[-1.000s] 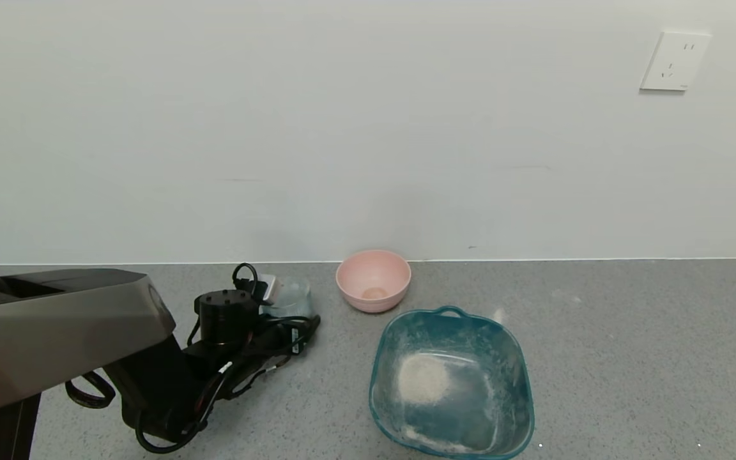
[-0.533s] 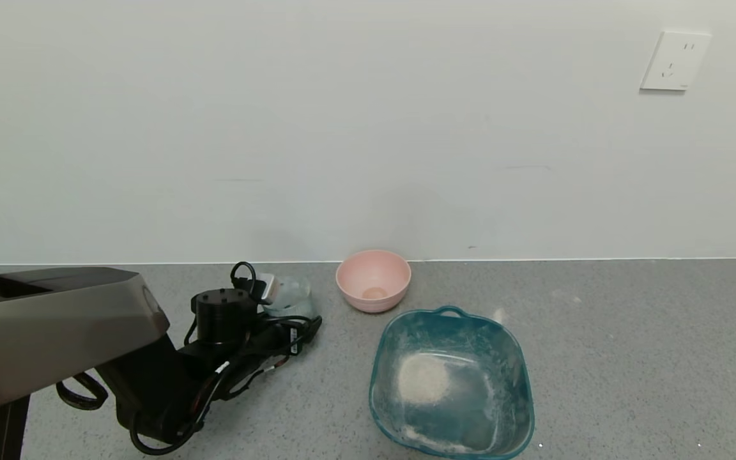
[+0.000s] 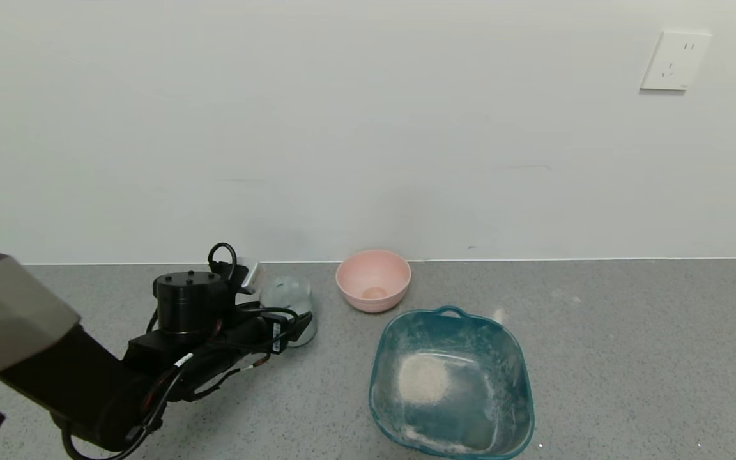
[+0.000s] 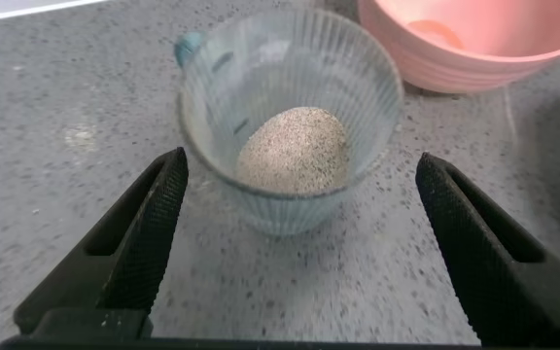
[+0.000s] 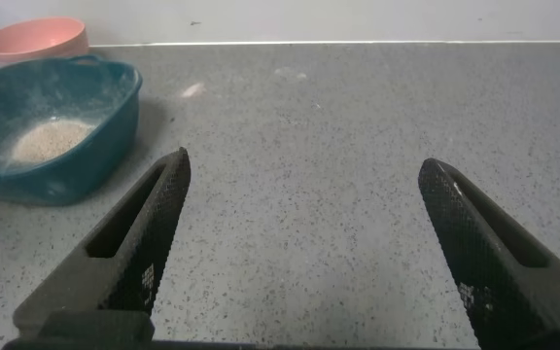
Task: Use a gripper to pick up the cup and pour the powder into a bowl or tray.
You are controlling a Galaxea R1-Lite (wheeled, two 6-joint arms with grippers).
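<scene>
The cup (image 4: pixel 290 117), a clear ribbed glass, stands upright on the grey counter with a pale pile of powder (image 4: pixel 295 151) inside. My left gripper (image 4: pixel 301 160) is open, and its fingertips (image 4: pixel 168 185) sit on either side of the cup's near wall without touching it. In the head view the cup (image 3: pixel 288 295) is just past my left wrist (image 3: pixel 189 300). The teal basin (image 3: pixel 510 358) sits to the right with a powder patch (image 3: pixel 422 378) in it. My right gripper (image 5: pixel 301 170) is open and empty over bare counter.
A small pink bowl (image 3: pixel 373 280) stands by the wall between the cup and the basin, and shows close behind the cup in the left wrist view (image 4: pixel 474 39). The right wrist view shows the basin (image 5: pixel 115 107) and pink bowl (image 5: pixel 32 37) far off.
My left arm has drawn back to the left, so more of the cup shows. The cup, bowl and basin have not moved.
</scene>
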